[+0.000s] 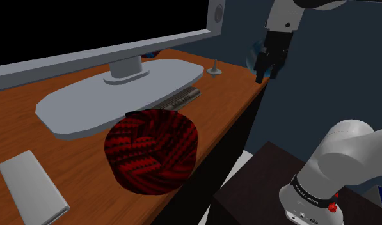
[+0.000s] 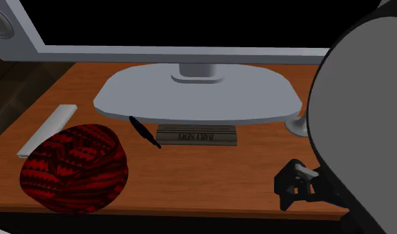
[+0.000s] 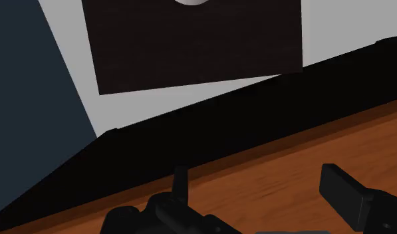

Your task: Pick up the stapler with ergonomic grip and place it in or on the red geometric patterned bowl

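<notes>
Tool: released, fingers apart, over the surface edge.
Bowl: red-and-black, on the surface.
Stapler: possibly the dark bar beside the monitor base.

The screen above the monitor base is cut off by the picture's edge. Lettering on the dark block just in front of that base is too small to read. Well apart from the base, the arm half hides the gripper.
</notes>
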